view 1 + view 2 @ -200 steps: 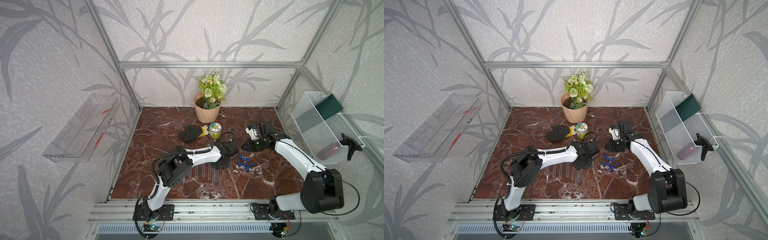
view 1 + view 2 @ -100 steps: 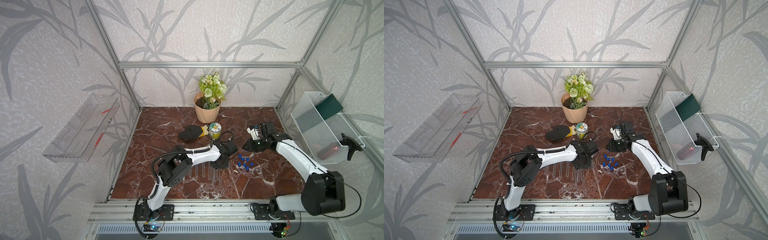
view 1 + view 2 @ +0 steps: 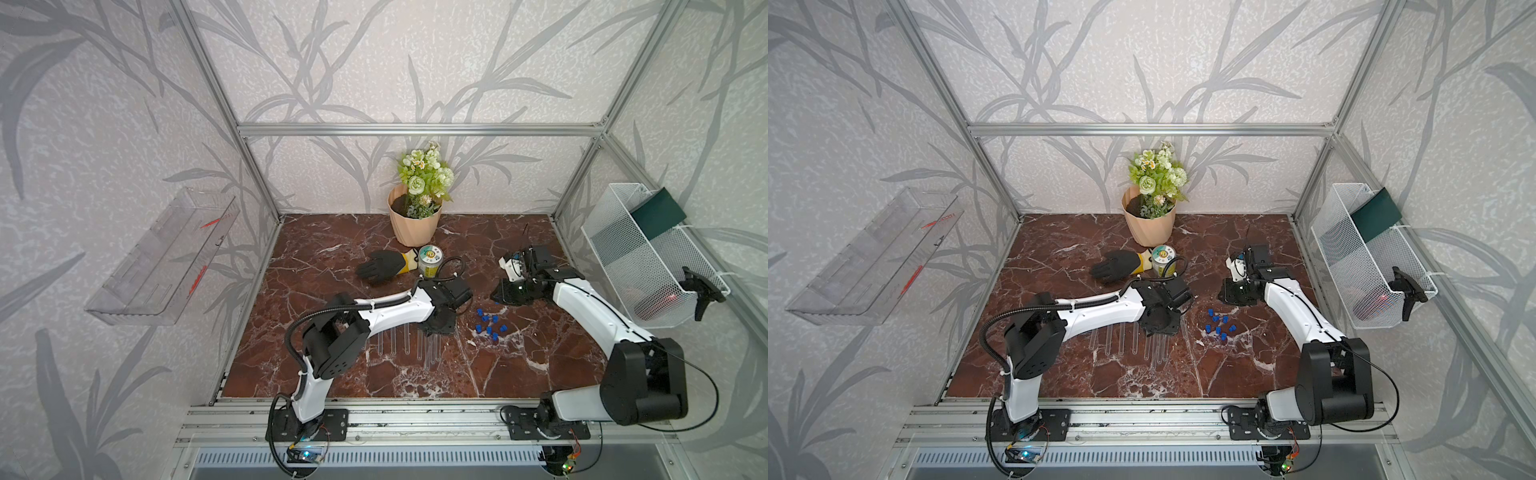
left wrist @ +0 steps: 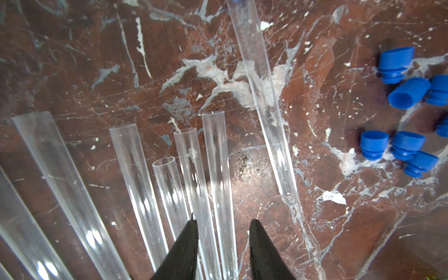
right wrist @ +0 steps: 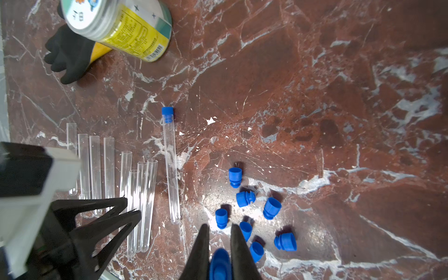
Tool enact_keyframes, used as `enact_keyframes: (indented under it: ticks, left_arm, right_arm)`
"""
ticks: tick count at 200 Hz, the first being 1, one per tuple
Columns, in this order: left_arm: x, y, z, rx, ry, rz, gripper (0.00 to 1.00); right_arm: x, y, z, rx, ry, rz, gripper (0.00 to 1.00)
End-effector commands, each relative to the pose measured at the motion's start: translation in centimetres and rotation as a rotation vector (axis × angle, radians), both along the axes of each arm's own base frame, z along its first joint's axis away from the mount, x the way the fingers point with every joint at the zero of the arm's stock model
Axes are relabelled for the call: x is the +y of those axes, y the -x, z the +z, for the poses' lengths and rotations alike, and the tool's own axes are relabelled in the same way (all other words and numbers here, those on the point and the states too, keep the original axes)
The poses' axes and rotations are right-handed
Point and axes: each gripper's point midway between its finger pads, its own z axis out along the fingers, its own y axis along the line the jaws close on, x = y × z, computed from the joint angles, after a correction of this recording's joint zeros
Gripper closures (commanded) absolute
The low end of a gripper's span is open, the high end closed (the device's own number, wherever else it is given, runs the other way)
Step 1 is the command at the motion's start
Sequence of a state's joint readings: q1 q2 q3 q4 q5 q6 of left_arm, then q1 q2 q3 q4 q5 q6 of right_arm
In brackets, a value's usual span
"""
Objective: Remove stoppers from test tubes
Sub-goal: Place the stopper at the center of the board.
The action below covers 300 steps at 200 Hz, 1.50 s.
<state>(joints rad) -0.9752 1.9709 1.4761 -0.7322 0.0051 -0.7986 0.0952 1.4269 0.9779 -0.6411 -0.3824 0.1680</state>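
Observation:
Several clear test tubes [image 5: 109, 169] lie open-mouthed in a row on the marble floor [image 3: 332, 266], also seen in the left wrist view [image 4: 131, 164]. One test tube [image 5: 171, 169] apart from the row still carries a blue stopper [image 5: 167, 113]. Loose blue stoppers [image 5: 244, 198] lie in a cluster beside it, showing in both top views [image 3: 488, 324] [image 3: 1219, 324]. My left gripper [image 4: 222, 219] hangs open low over the row, its fingers straddling a lying tube [image 4: 215, 169]. My right gripper [image 5: 219, 226], above the cluster, is shut on a blue stopper [image 5: 219, 263].
A black glove [image 3: 380, 268] and a yellow-labelled jar [image 3: 430, 259] lie behind the tubes, with a flower pot [image 3: 415, 220] at the back wall. A white mesh basket [image 3: 636, 249] hangs on the right wall and a clear shelf [image 3: 166, 257] on the left wall.
My left gripper's jaws have spread apart over the row of tubes. Both arms stay nearly where they were, the right still holding its stopper.

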Motion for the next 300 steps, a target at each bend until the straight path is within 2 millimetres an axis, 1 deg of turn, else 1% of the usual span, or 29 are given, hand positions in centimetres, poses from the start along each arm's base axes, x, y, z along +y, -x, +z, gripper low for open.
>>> enact_keyframes:
  ticks: [1,28,69,96,118,140,142,145,178,222,261,300]
  left_arm:
    - [0.1,-0.2,2.2,-0.044,0.032,-0.033,0.63]
    - [-0.4,-0.2,3.4,-0.062,0.070,-0.057,0.63]
    - [-0.7,0.0,4.5,-0.077,0.125,-0.071,0.63]
    - [-0.9,0.4,4.4,-0.071,0.152,-0.076,0.62]
    - [-1.0,0.4,4.5,-0.073,0.160,-0.076,0.62]
    - [-1.1,0.3,4.7,-0.081,0.160,-0.076,0.61]
    - [-1.1,0.3,4.7,-0.083,0.160,-0.076,0.61]
    - [-1.0,0.3,4.6,-0.083,0.159,-0.075,0.61]
    - [-1.1,0.4,4.5,-0.081,0.162,-0.071,0.60]
    - [-1.2,0.5,4.5,-0.083,0.162,-0.068,0.60]
    - [-1.6,0.3,4.5,-0.078,0.150,-0.073,0.60]
    - [-1.7,-0.1,4.5,-0.073,0.118,-0.077,0.60]
  right_arm:
    - [-0.9,-0.1,-2.2,0.027,0.054,-0.008,1.00]
    - [-1.2,-0.4,-4.0,0.074,0.079,-0.009,1.00]
    - [-1.2,-1.3,-5.9,0.113,0.085,-0.019,1.00]
    - [-1.4,-1.7,-6.8,0.125,0.101,-0.021,1.00]
    - [-1.6,-1.8,-7.6,0.149,0.110,-0.021,0.97]
    - [-1.5,-2.0,-7.5,0.144,0.104,-0.026,0.94]
    - [-1.5,-1.9,-8.1,0.161,0.106,-0.026,0.94]
    - [-1.5,-1.9,-8.3,0.168,0.106,-0.028,0.93]
    - [-1.5,-2.1,-8.8,0.178,0.111,-0.023,0.90]
    - [-1.4,-2.4,-8.8,0.175,0.109,-0.018,0.87]
    - [-1.4,-2.7,-8.2,0.163,0.108,-0.024,0.82]
    - [-1.4,-2.7,-8.1,0.161,0.108,-0.024,0.78]
